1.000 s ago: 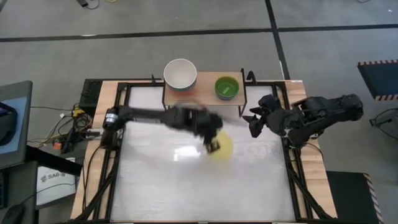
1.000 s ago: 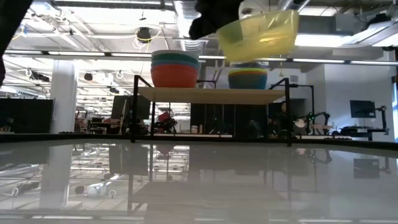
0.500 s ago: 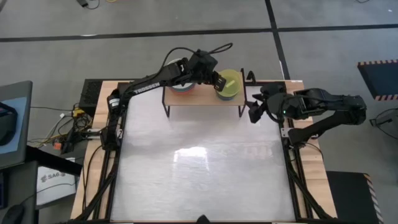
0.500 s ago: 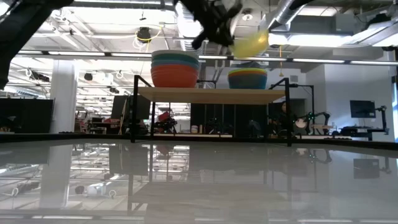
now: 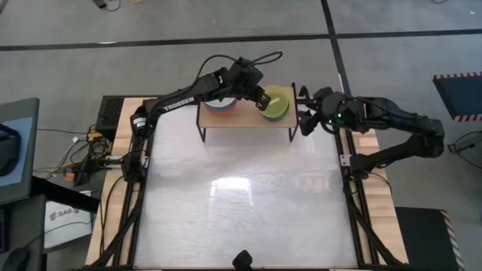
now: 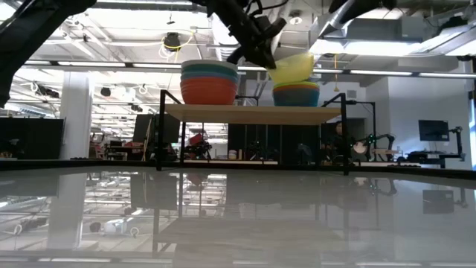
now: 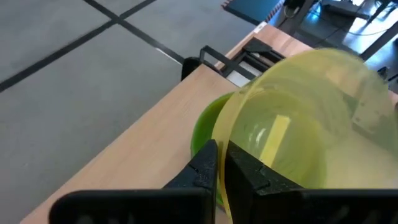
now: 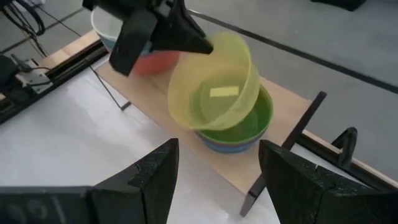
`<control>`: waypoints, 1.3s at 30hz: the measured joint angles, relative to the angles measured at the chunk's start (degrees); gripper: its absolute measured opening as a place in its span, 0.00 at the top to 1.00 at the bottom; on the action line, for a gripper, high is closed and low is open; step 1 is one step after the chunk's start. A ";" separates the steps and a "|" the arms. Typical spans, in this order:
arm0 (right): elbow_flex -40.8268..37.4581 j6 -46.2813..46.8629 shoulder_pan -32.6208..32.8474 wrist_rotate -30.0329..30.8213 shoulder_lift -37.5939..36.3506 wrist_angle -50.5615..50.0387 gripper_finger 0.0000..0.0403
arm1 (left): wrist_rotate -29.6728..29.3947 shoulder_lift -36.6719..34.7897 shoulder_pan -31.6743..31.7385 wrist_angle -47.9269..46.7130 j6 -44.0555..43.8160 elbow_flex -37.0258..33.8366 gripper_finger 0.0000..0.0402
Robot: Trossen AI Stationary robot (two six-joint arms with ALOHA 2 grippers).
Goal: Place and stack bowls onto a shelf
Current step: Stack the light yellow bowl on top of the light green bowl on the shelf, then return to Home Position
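My left gripper is shut on the yellow bowl, holding it tilted over the small stack, whose top bowl is lime green. That stack stands on the right half of the shelf. The stack of larger bowls, red at the bottom, stands on the left half and is mostly hidden by the left arm in the high view. My right gripper is open just off the shelf's right end, holding nothing. My left gripper pinches the yellow bowl's rim on the side toward the large stack, one finger inside the bowl and one outside. The fingers reach in from the table's left, slanting down. The bowl is lifted and tilted just over the lime green bowl; whether they touch I cannot tell.
The white tabletop stretches in front of the shelf up to the near edge. Black frame rails run along both sides. The shelf's black legs stand close to my right gripper.
My left gripper has carried the yellow bowl from above the table's middle up and toward the far edge, over the shelf's right half, then lowered it a little toward the small stack. My right gripper has moved toward the far edge, closer to the shelf's right end.
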 joint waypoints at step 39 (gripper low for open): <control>-5.88 -14.29 13.82 -24.41 -0.02 22.44 0.74 | -7.03 -31.00 -19.19 22.06 2.80 -33.69 0.82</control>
